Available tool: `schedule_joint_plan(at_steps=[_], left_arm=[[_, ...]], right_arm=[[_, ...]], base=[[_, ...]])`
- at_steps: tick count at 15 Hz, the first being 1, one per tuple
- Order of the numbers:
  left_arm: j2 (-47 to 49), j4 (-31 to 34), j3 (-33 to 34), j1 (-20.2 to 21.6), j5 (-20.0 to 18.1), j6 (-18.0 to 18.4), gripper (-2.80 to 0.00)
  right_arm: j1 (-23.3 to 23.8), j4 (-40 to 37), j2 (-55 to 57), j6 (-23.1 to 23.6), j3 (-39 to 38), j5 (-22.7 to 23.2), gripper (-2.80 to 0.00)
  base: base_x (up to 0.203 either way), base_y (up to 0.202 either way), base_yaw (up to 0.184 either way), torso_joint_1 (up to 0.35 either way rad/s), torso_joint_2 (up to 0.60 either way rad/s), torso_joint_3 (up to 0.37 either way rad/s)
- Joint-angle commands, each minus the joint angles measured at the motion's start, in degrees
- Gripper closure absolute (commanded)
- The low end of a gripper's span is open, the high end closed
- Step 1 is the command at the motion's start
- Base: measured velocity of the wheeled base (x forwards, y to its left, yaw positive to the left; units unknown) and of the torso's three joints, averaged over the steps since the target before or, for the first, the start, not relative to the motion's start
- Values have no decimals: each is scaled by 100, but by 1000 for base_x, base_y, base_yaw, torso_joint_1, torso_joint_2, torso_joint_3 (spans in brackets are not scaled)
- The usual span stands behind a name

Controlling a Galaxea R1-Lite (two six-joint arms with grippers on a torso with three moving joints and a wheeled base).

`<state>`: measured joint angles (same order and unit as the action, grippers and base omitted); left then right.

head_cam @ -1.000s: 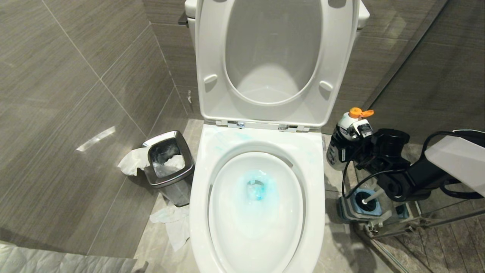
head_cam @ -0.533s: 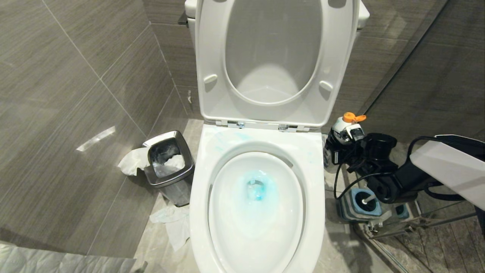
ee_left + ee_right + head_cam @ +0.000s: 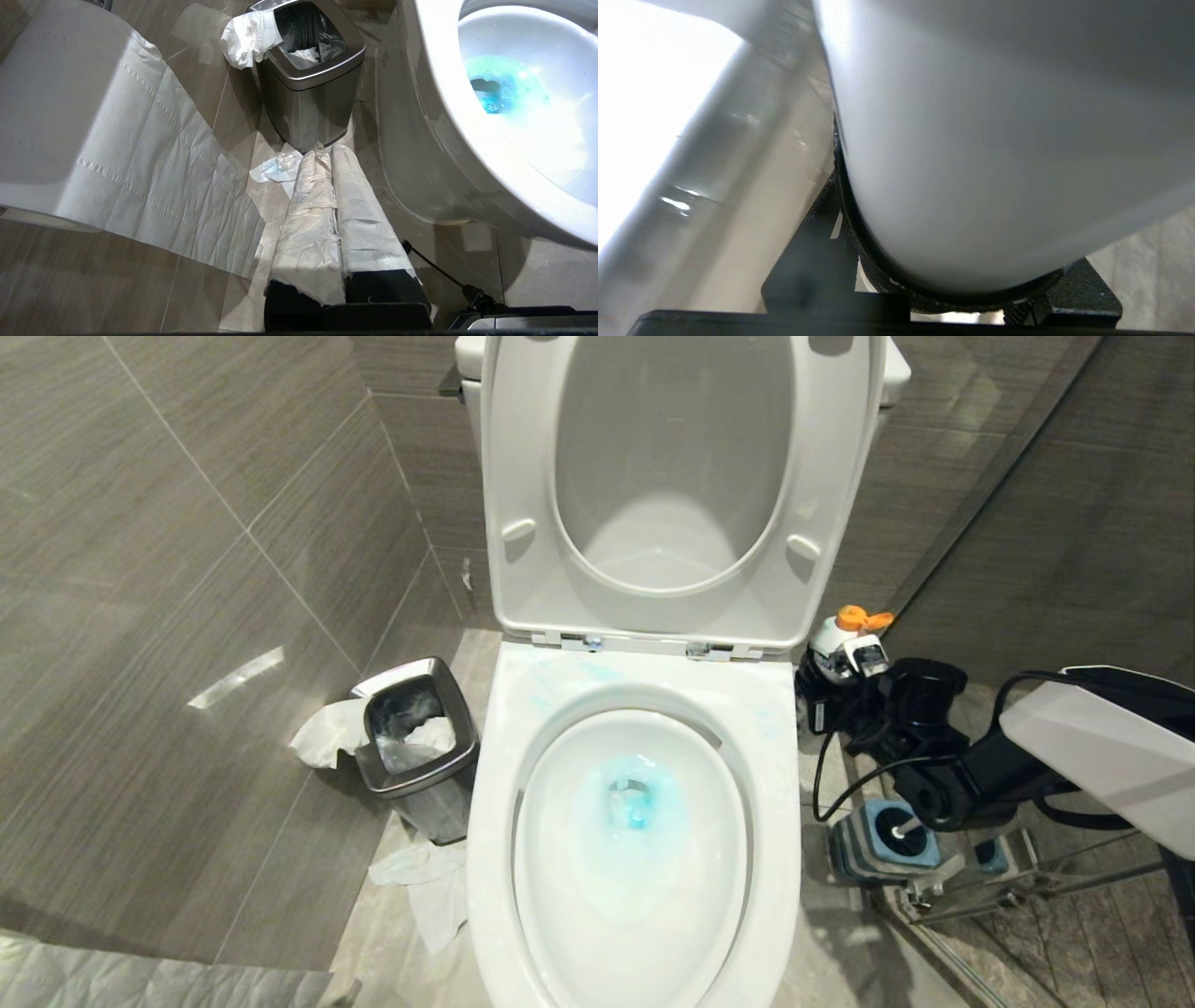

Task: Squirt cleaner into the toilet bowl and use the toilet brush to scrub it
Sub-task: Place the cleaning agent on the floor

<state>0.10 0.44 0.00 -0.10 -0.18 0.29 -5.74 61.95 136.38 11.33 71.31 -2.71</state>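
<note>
grey tiled walls [image 3: 187, 523], seemingly stone floor [image 3: 392, 915].

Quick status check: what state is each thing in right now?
Lid and seat: raised.
Bowl: blue cleaner pooled at the drain.
Cleaner: upright, orange cap flipped open, held in the right gripper.
Brush: in its holder.
Bin: open, paper inside.
Left gripper: shut, paper-wrapped, idle.

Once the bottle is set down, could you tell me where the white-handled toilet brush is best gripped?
Grip the slim white handle of the toilet brush just above its square blue-and-grey holder, coming from above on the toilet's right. The handle leans up out of the holder, the bristle head hidden inside. The right pincer holds the cleaner bottle.
</note>
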Motion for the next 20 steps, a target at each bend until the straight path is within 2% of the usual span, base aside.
schedule_joint_plan(at_steps=[1, 7, 20], left_arm=[[8, 0, 9, 1, -8, 15, 0], [8, 0, 9, -4, 1, 6, 0], [8, 0, 9, 1, 1, 23, 0]], right_arm=[[-33, 36, -50, 18, 32, -2, 0], [-50, 36, 256, -20, 341, -2, 0], [-24, 68, 524, -96, 856, -19, 0]], base=[[0, 0, 0, 0, 0, 0], [0, 0, 0, 1, 1, -14], [0, 0, 0, 1, 3, -186]])
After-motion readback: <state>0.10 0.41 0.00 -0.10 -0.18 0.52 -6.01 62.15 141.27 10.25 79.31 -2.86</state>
